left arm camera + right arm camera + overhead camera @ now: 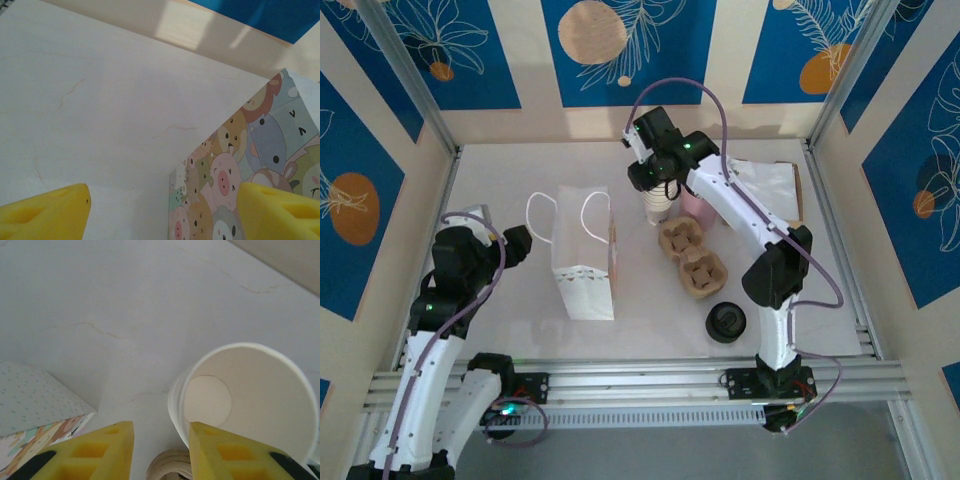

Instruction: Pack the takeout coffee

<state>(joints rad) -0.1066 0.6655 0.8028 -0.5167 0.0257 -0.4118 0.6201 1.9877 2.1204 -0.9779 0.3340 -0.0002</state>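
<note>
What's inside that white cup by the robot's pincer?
Nothing shows inside the lidless paper cup, just its bare round bottom. Whatever sits under that bottom is covered, so I cannot tell what is below it.

Only a round black lid showed at the carrier's 5 o'clock, with no coffee cup under it.

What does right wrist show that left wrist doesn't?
Right wrist: a lidless cream cup, empty inside, by the narrowly open right claw, and a sliver of cardboard carrier below. Left wrist: a strip of blue wall panel and the left claw spread wide. Both: white table, yellow fingers, part of the cartoon-printed paper bag.
</note>
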